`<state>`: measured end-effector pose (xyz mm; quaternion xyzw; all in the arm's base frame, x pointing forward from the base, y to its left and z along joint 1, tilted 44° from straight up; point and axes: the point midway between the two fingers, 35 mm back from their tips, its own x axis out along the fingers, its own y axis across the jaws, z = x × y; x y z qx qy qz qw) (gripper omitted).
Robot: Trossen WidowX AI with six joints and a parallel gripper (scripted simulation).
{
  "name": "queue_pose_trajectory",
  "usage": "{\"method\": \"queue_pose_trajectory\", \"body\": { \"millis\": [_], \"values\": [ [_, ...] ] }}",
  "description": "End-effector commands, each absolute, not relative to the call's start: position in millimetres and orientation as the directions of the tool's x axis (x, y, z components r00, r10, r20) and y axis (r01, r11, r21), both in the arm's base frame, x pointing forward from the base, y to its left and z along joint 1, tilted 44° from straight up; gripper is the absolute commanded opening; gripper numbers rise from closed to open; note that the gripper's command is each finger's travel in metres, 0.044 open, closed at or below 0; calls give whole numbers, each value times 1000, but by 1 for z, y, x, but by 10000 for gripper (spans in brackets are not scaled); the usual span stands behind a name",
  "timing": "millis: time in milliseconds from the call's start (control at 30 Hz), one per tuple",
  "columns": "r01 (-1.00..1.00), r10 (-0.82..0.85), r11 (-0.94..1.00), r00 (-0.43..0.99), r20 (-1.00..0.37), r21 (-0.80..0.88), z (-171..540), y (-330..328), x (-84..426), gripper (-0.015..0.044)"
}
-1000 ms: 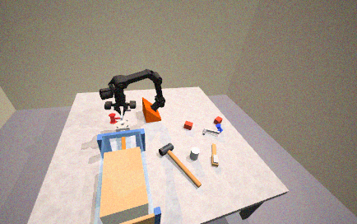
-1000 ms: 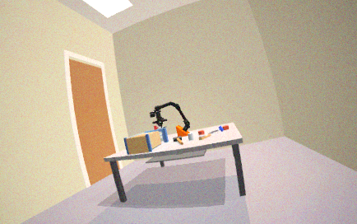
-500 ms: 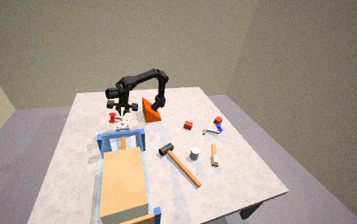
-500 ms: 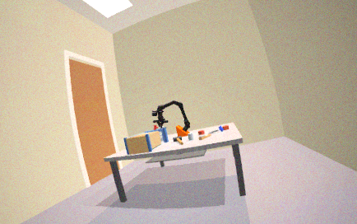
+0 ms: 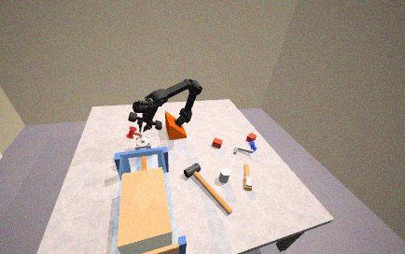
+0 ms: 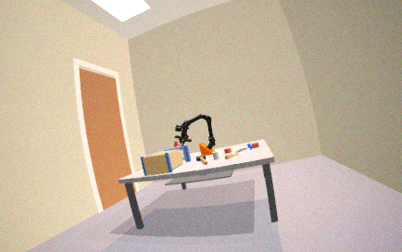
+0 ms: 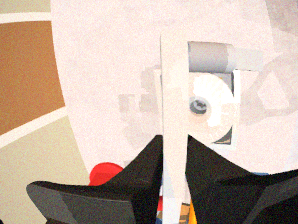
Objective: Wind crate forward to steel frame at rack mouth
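Observation:
My gripper (image 5: 142, 128) (image 7: 172, 140) is shut on the winch handle's pale bar (image 7: 175, 90). Its red knob (image 5: 132, 133) (image 7: 106, 173) is on one side, and its grey key shaft (image 7: 207, 56) is on the other. The white winch (image 5: 143, 142) (image 7: 217, 117) is just below. In the wrist view its round hole (image 7: 199, 105) shows uncovered, with the key tip (image 7: 249, 59) off to one side, outside the hole. The tan crate (image 5: 145, 203) sits flat in the guard cubby, with a gap to the blue-looking frame (image 5: 151, 152) at the mouth. An orange strap (image 5: 144, 162) runs forward from it.
An orange wedge (image 5: 174, 128) stands right of the winch by the arm's base. A mallet (image 5: 212, 192), grey cylinder (image 5: 224, 176), wooden-handled tool (image 5: 247, 176), two red blocks (image 5: 217, 143) (image 5: 251, 137) and a blue-ended tool (image 5: 244, 150) lie farther right.

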<state>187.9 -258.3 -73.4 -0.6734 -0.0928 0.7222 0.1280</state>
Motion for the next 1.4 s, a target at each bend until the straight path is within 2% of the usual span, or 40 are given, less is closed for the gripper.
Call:
{"method": "queue_pose_trajectory", "body": {
  "millis": [0,700,1367],
  "values": [
    [-57,231,-972,-56,-971,-228,-69,-262,189,0],
    [-36,-116,-992,-66,-991,119,-70,-261,189,0],
    [-14,-443,-896,-67,-894,444,-70,-261,189,0]
  ]
}}
